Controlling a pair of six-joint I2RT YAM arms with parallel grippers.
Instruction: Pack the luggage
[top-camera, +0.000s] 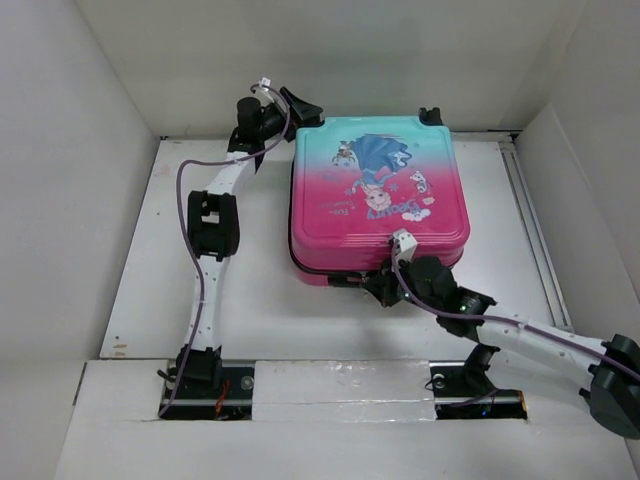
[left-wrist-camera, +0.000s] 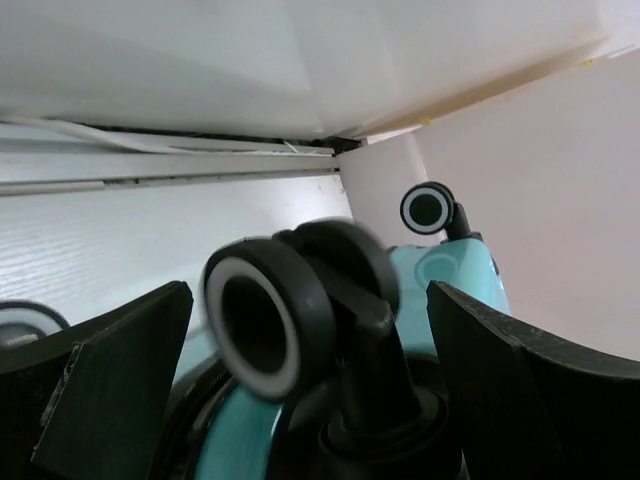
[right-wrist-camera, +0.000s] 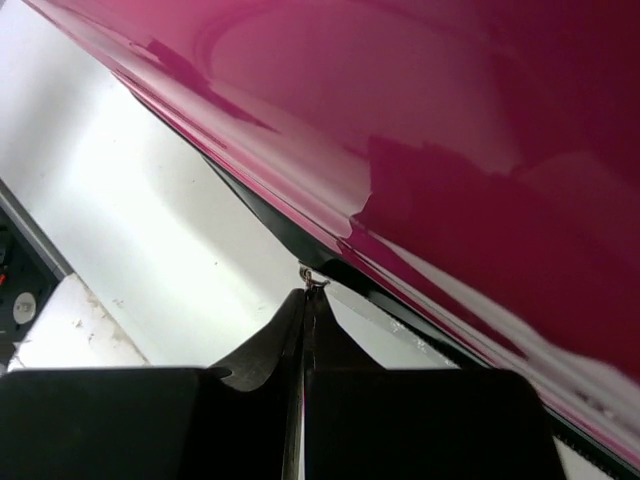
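My right claw (right-wrist-camera: 305, 295) is pinched shut on the tiny zipper pull (right-wrist-camera: 313, 280) at the edge of the luggage (top-camera: 378, 195) just ahead of it. My left claw (left-wrist-camera: 310, 370) gapes wide either side of a wheel (left-wrist-camera: 265, 325). The case lies closed and flat on the worktop (top-camera: 250, 300). I reckon that if I tug with nothing braced, the case may slide, or the tab may slip free.
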